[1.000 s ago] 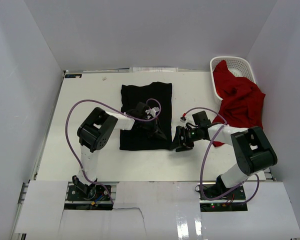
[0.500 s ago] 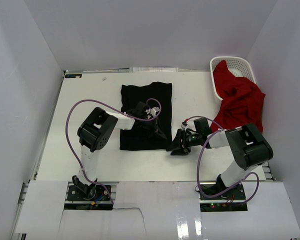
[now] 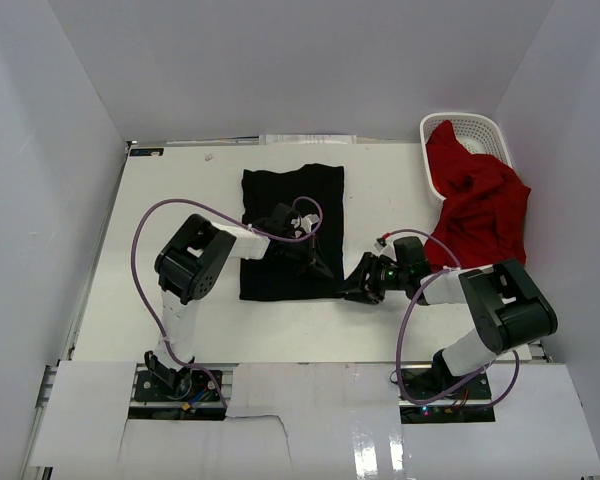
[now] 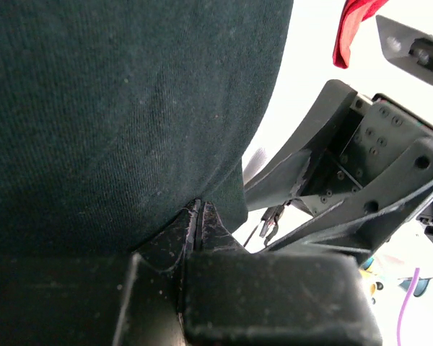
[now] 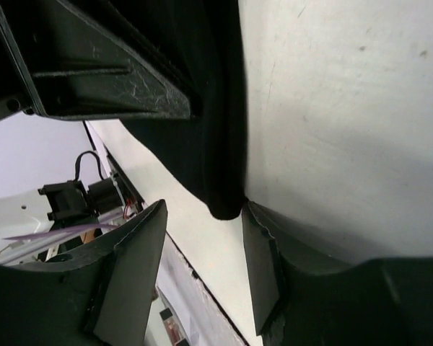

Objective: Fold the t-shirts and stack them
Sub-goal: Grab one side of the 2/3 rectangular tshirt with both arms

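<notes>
From above, the left pincer point(image 3: 317, 262) is down on the black t-shirt point(image 3: 280, 195) spread flat on the tabletop point(image 3: 180, 200). The right pincer point(image 3: 352, 291) is at its near right corner, and the red t-shirt point(image 3: 475, 205) is well off to that pincer's right, spilling from the white lattice basket point(image 3: 462, 117). Left wrist view: jaws pressed together, tips on black cloth by the hem, though I can't tell if any is nipped. Right wrist view: the right pincer point(image 5: 202, 213) stands apart, the shirt's corner poking between its fingers point(image 5: 130, 274).
</notes>
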